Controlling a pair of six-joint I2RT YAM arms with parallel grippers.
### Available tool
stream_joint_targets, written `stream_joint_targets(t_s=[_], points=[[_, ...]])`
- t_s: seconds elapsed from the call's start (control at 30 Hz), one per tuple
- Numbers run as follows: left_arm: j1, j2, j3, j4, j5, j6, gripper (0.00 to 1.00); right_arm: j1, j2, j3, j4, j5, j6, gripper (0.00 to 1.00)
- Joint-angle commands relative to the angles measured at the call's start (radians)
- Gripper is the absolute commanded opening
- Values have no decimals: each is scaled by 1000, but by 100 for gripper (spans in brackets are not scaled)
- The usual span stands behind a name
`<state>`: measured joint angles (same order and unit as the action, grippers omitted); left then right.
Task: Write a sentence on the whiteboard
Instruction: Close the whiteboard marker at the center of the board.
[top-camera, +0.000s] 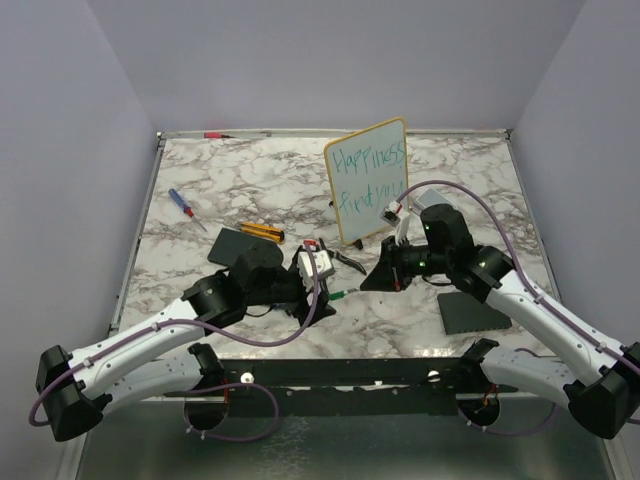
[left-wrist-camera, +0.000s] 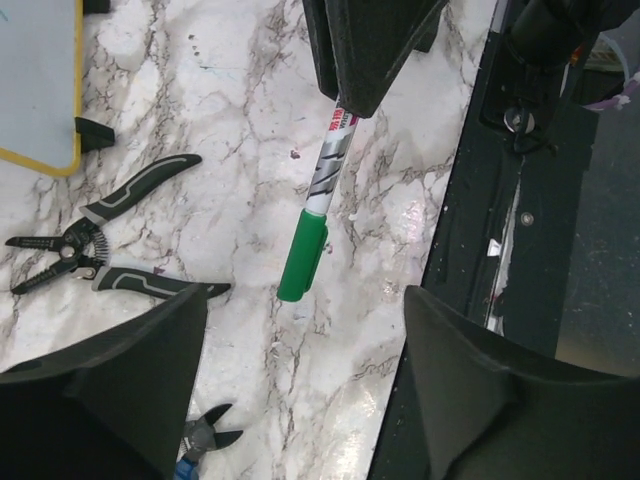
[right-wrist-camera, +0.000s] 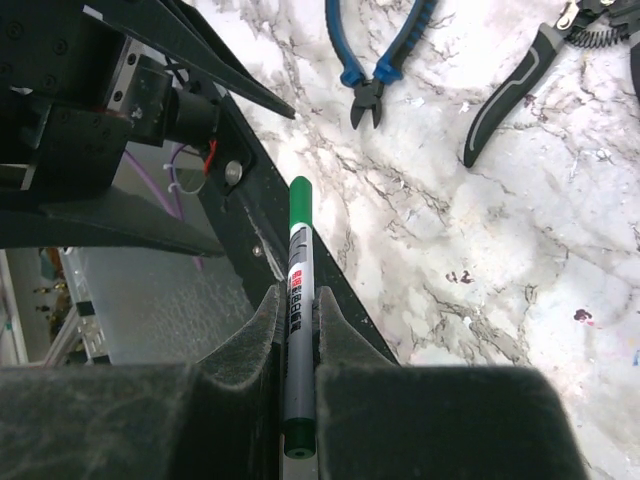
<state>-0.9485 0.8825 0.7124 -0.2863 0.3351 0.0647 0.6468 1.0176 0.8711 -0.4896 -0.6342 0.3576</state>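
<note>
Pinching marker (left-wrist-camera: 313, 230), right tool (right-wrist-camera: 297, 300) level, facing spread left tool (left-wrist-camera: 305, 335).

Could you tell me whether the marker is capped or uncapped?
Capped: the marker wears a green cap on its free end, beyond the right claw.

whiteboard (top-camera: 367, 180) behind wire strippers (left-wrist-camera: 85, 240), screwdriver (top-camera: 186, 208) far left

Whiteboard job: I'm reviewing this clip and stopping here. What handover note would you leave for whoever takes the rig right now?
Left gripper: open and empty, fingers either side of the marker's capped end, not touching it.
Right gripper: shut on the marker.
Whiteboard: upright towards the back of the table. The sentence is on it in two teal lines, last word partly hidden.
Done: writing looks finished, green cap on.
Left: probably just set the marker down.
</note>
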Motion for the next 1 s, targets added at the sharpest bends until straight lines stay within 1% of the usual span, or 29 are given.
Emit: stream_joint_targets(t_s=[0.0,0.07,0.2,0.27,0.5,0.73,0.9,0.97], points=[[0,-39,25,-19,-74,-3,85,-2,-26,18,-2,61,4,1],[0,-62,27,-16,-104,-22,87,-11,-37,9,19,42,7,1],[2,-111,15,16,-112,-61,97,-40,-54,-11,57,-6,14,1],[2,-135,5,46,-111,-113,99,-61,-66,-26,91,-46,24,1],[11,-212,-29,173,-98,-243,99,-98,-108,-52,170,-148,55,1],[21,-275,-93,337,-141,-390,99,-128,-171,-89,365,-284,169,1],[25,-304,-159,535,-60,-510,99,-131,-178,-94,478,-343,250,1],[26,-297,-165,561,-22,-530,99,-132,-174,-101,546,-366,281,1]])
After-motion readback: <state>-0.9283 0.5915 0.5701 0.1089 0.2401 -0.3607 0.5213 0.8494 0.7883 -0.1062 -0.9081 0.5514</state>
